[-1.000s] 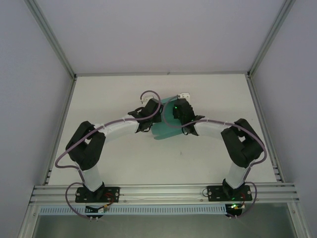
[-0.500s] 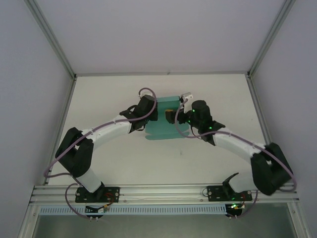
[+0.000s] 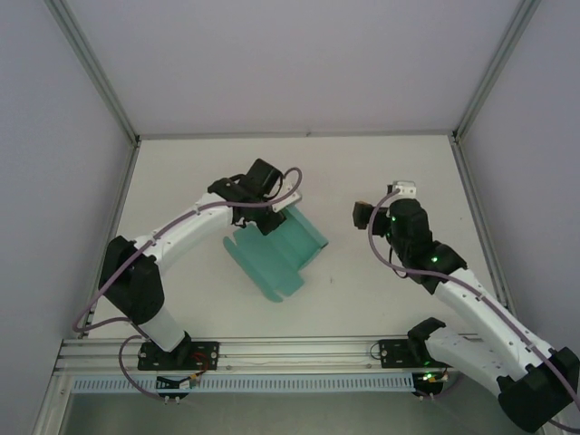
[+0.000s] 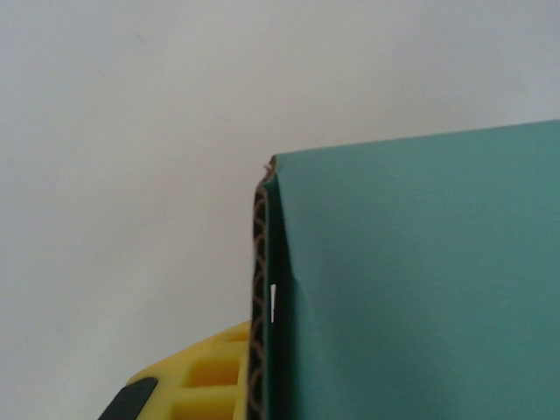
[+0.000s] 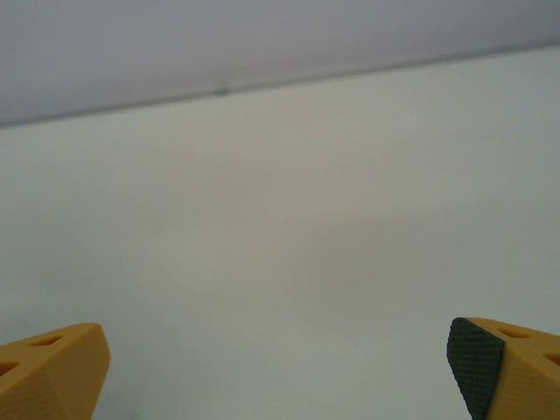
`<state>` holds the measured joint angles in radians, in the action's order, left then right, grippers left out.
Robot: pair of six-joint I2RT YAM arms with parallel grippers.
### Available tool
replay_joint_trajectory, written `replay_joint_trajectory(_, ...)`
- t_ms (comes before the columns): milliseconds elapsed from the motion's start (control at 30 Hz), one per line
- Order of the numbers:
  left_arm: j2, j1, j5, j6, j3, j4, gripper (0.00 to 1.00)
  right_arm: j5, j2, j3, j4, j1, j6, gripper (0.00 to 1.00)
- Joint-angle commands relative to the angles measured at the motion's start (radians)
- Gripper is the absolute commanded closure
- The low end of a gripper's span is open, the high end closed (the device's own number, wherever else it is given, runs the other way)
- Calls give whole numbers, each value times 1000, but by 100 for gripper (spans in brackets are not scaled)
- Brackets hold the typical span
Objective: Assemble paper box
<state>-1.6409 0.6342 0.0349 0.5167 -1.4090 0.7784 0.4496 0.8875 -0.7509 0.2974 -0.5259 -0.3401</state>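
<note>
Currently your left hand [image 3: 268, 217] is clenched on the far edge of the paper box [image 3: 279, 254], pinching one upright teal panel. From the left wrist, one yellow finger [image 4: 197, 381] sits just behind the card's fluted brown edge [image 4: 259, 289], and the green face fills the right of the view. The other finger is hidden behind the panel. This grip is lifting and turning the box.

Your right hand [image 3: 366, 214] is released, its yellow fingers spread wide and grasping nothing. It hovers over bare counter [image 3: 381, 290], well apart from the box on its right side. From the right wrist you see pale surface between the two fingertips, with the back wall beyond.

Outward from the left hand, the box is held up over the middle of the counter, turned at an angle. It looks only partly folded: the far portion forms a shallow trough with raised sides, and a flat rounded flap stretches toward the near edge. Judging by that, the assembly is unfinished, and the free right hand is placed to come in and fold the loose flap.
</note>
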Motion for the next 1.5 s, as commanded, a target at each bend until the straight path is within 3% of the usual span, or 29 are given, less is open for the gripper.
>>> replay_joint_trajectory(0, -69, 10, 11, 162, -76, 244, 100, 42, 14, -48, 166, 10, -34, 0)
replay_joint_trajectory(300, -291, 87, -177, 93, -164, 277, 100, 24, 122, -90, 198, 43, -25, 0)
replay_joint_trajectory(567, -398, 119, -482, -59, -160, 45, 100, 14, 132, -58, 171, 74, -25, 0)
replay_joint_trajectory(700, -462, 166, -630, -63, -124, -66, 100, -4, 131, -38, 167, 97, -45, 0)
replay_joint_trajectory(867, -550, 186, -664, -61, -151, -77, 100, -31, 134, -19, 158, 120, -58, 0)
replay_joint_trajectory(1000, -537, 185, -627, -67, -157, -94, 100, -47, 134, -11, 158, 131, -59, 0)
replay_joint_trajectory(1133, -475, 185, -537, -20, -153, -78, 62, -60, 131, -7, 160, 139, -52, 0)
replay_joint_trajectory(1267, -418, 184, -488, 27, -157, -55, 45, -83, 120, 1, 158, 147, -37, 0)
replay_joint_trajectory(1400, -363, 181, -438, 72, -180, -2, 17, -131, 100, 5, 151, 152, 0, 0)
replay_joint_trajectory(1433, -344, 182, -423, 83, -185, 12, 0, -136, 92, 8, 147, 153, 10, 0)
replay_joint_trajectory(1467, -327, 182, -410, 87, -187, 12, 0, -144, 85, 13, 142, 153, 21, 0)
